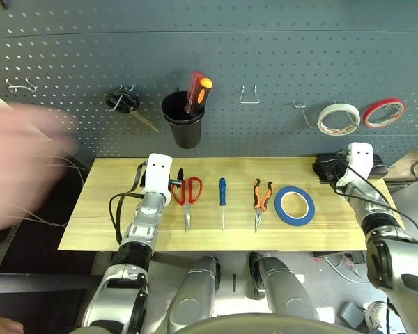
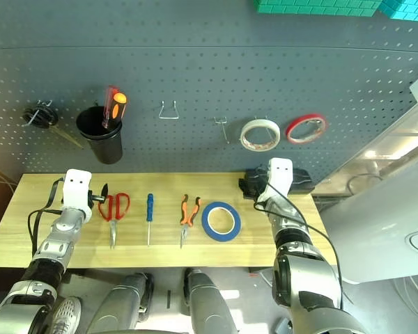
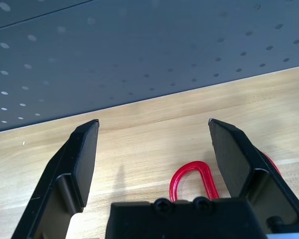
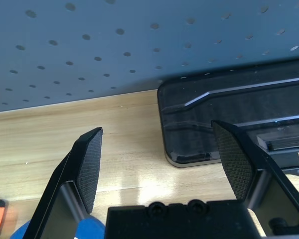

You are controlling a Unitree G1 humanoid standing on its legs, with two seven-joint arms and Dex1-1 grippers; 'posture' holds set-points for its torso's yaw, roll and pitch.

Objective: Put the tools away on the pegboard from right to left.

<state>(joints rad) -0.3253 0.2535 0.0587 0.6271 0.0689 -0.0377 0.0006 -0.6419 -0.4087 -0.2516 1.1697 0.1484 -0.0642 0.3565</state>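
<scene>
Tools lie in a spaced row on the table [image 1: 111, 233] — scissors [image 1: 187, 197] nearest my left, then screwdriver [image 1: 222, 193], pliers [image 1: 260, 202], blue tape roll [image 1: 295, 206] towards the right edge, probably set apart for one-by-one picking. Both my grippers, left [image 3: 152, 129] and right [image 4: 157, 134], stand wide open, holding nothing. Right-to-left order likely puts the tape first, onto the bare hook [image 1: 302, 111] beside the white tape roll [image 1: 339, 119] on the pegboard [image 1: 216, 62]. Black case [image 4: 229, 114] at the table's back right corner could snag my right gripper; black cup [image 1: 183, 122] already holds drivers — slot may be tight.
</scene>
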